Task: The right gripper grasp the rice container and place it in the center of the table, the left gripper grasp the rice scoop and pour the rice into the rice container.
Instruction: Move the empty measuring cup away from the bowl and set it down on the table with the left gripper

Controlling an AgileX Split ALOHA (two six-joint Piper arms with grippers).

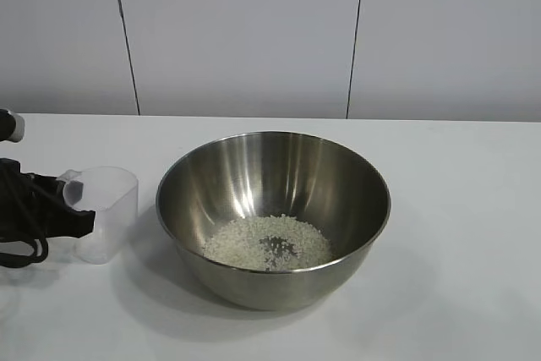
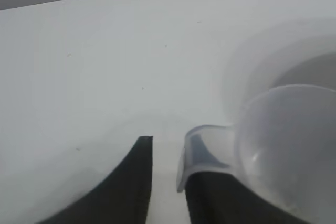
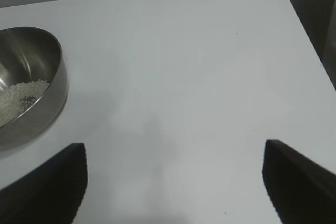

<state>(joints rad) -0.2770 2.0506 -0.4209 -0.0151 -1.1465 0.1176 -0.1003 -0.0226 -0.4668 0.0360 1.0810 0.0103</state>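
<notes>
Here the left gripper [image 2: 168, 182] has its fingers parted around the handle tab of the rice scoop [image 1: 106, 209] — one finger under the tab, the other clear, so nothing is clamped. The scoop stands upright on the table [image 1: 456, 209] just beside the rice container [image 1: 272, 213], and the rice [image 1: 269, 243] lies inside the container. A careless pull-back could catch the tab and tip the light scoop against the container. Well away from the container, the right gripper [image 3: 173, 182] hangs wide open — idle.
</notes>
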